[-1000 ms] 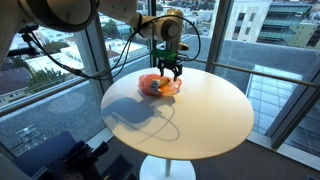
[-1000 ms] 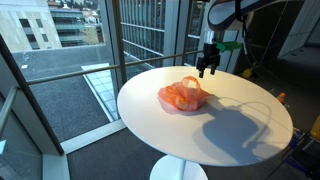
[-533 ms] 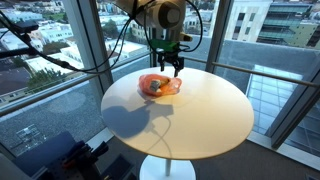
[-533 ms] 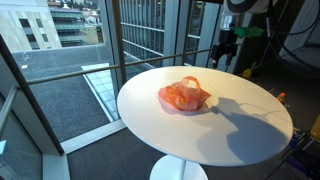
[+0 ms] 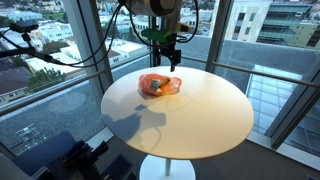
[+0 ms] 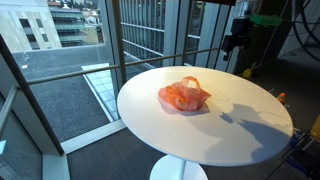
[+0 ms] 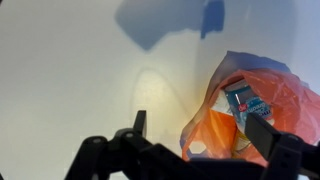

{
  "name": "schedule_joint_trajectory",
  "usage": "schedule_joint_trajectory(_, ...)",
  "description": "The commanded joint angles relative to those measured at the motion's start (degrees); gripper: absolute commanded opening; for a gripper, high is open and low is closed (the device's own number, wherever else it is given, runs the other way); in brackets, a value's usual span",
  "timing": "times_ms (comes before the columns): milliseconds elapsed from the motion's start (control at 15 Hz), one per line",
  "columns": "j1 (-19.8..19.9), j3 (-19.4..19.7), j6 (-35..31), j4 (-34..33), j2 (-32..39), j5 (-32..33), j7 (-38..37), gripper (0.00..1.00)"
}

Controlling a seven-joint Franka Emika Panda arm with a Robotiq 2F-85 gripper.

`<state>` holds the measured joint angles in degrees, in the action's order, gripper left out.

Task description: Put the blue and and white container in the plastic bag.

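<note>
The orange plastic bag (image 5: 159, 85) lies on the round white table (image 5: 200, 115), near its far edge; it also shows in the other exterior view (image 6: 184, 97). In the wrist view the blue and white container (image 7: 248, 105) sits inside the bag (image 7: 240, 115), seen through its opening. My gripper (image 5: 169, 57) hangs well above the bag and a little behind it; in the exterior view it is up at the right (image 6: 231, 43). In the wrist view its two fingers (image 7: 200, 135) are spread apart with nothing between them.
The table (image 6: 220, 125) stands by floor-to-ceiling windows with a railing behind. Cables and green equipment hang at the arm (image 6: 262, 20). Dark gear sits on the floor below the table (image 5: 70, 155).
The gripper has risen up and away from the bag over the last second. The bag with the container stays on the table.
</note>
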<state>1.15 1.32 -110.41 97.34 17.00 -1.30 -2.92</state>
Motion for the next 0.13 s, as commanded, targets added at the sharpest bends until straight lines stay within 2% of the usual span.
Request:
schedule_joint_trajectory(0,0.02,0.0,0.14,0.2,-0.34,0.0,0.01,1.0)
schedule_joint_trajectory(67,0.02,0.0,0.14,0.2,-0.28,0.0,0.01,1.0)
